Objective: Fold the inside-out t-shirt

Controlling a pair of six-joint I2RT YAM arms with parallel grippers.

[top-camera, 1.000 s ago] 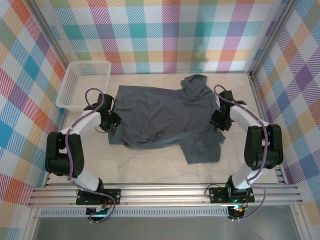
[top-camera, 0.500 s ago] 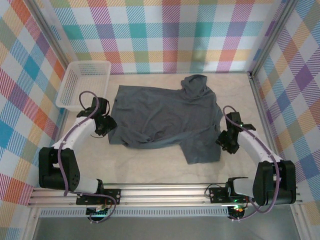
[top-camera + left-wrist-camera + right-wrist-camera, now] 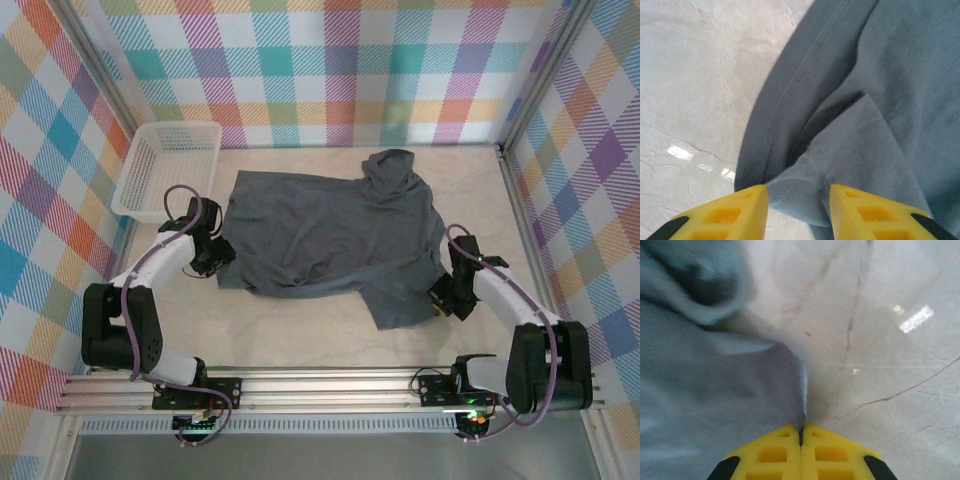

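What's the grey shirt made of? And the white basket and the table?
The t-shirt looks like soft knitted cloth, matte: it wrinkles, and its hem shows stitching. The basket seems hard white plastic, with a lattice of holes. The table looks like pale veined stone or laminate, glossy with glints.

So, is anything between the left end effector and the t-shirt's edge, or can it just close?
Nothing visible stands in the way. The left end effector is open right at the t-shirt, with a fold of the hem lying below its gap and bare table beside it. The white basket sits apart, farther back.
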